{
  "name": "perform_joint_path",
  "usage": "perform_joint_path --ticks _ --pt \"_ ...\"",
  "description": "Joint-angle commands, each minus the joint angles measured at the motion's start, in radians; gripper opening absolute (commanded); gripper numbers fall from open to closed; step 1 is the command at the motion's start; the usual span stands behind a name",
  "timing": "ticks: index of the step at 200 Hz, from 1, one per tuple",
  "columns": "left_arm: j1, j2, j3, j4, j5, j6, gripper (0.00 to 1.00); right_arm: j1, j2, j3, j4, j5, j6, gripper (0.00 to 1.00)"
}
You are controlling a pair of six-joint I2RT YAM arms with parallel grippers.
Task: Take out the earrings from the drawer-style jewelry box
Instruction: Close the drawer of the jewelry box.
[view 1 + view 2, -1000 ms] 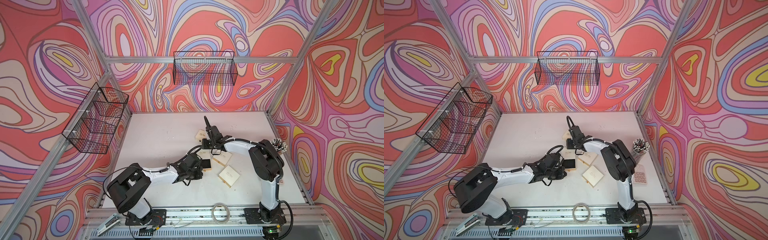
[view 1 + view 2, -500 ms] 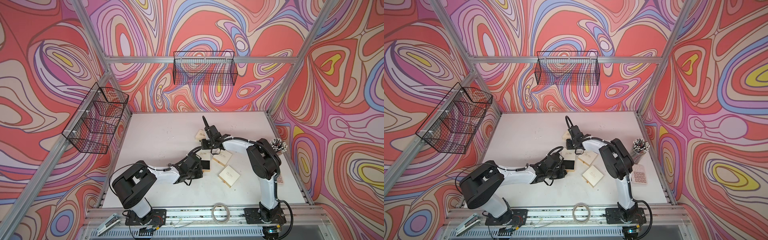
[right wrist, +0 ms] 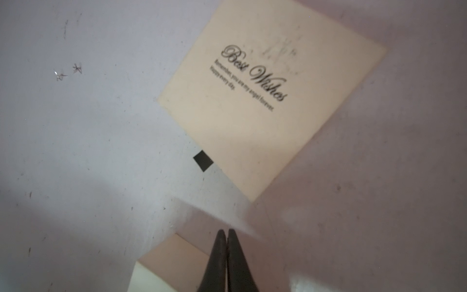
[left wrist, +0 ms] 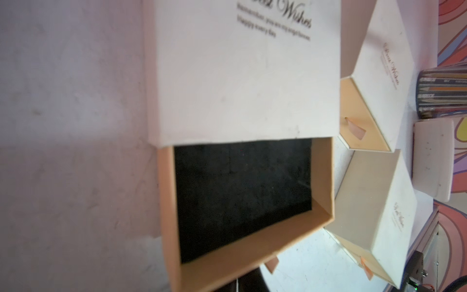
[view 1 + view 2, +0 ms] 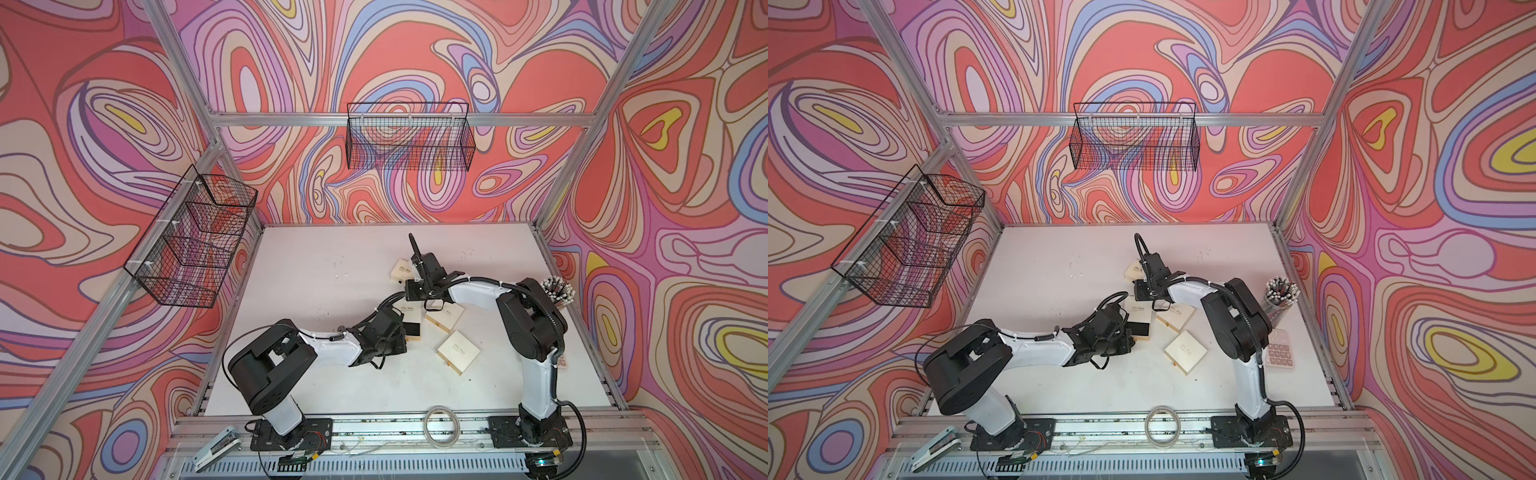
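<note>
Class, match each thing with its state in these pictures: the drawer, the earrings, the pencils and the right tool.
Things:
1. drawer
2. earrings
3. pencils
4. right tool

States:
A. shut, tips together
B. pulled out, black lining showing
C. lying loose on the table
D. standing upright in a bundle

Pairs: 1-B, 2-C, 3-D, 4-A

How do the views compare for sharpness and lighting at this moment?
Left wrist: soft throughout, the box lettering smeared, the open drawer dark and featureless inside. Right wrist: sharper, the earrings discernible on the table, broad shadow crossing it. Top views: crisp, evenly lit.
</note>
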Motion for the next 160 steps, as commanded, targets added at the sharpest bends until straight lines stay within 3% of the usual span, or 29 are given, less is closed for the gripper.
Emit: perform_joint_path --ticks 1,119,160 --pt "0.000 0.029 0.034 -0.003 -0.061 0.011 0.00 0.005 -0.020 -0.042 -0.050 -0.034 -0.001 0.00" --pt "0.000 0.094 0.148 -0.034 -0.119 0.040 0.00 0.010 -0.085 -0.150 0.008 -0.065 0.036 0.00" --pt "-0.002 0.087 0.134 -0.017 -0.089 0.047 0.00 0.012 -0.079 -0.161 0.033 -0.062 0.052 0.00"
